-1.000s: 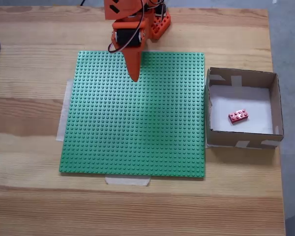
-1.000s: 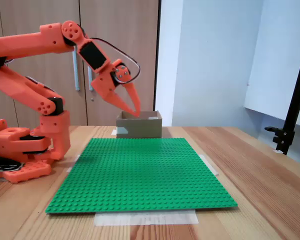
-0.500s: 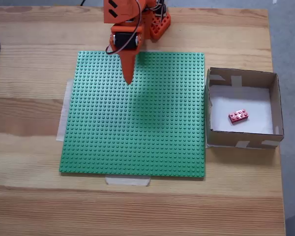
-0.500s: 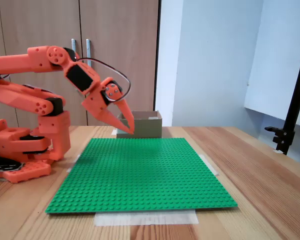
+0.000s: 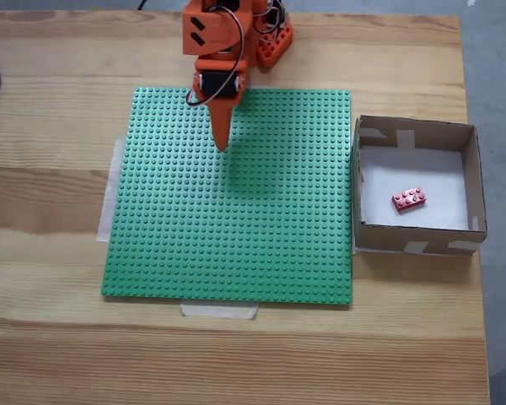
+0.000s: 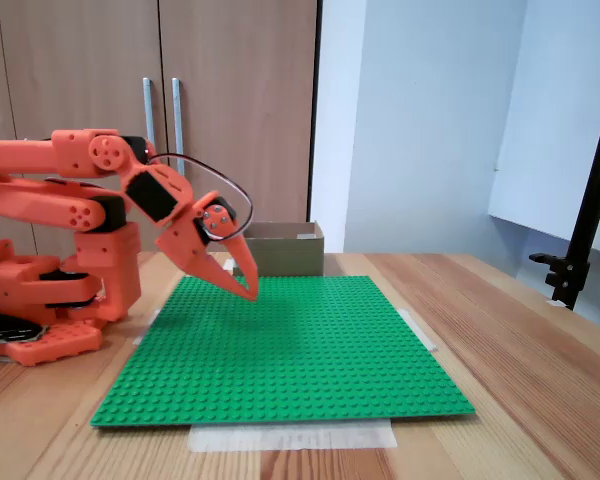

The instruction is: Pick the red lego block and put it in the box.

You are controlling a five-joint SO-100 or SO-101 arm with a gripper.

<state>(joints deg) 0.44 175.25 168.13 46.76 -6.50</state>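
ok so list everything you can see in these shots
brick: one, red, on the box's white floor
box: one, brown cardboard, on the table right of the baseplate in the top-down fixed view
baseplate: one, green, taped flat mid-table
tape: pale strips, under baseplate edges
table: one, light wood
cabinet: brown doors, behind
black stand: one, right edge of the side fixed view
arm: one, orange
end effector: one, orange, shut, empty, over the baseplate

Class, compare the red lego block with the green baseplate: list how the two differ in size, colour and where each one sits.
The red lego block is small; the green baseplate is broad and far larger. The block is red, the baseplate green. The block lies inside the cardboard box; the baseplate lies flat on the wooden table beside it. Both have studded tops.
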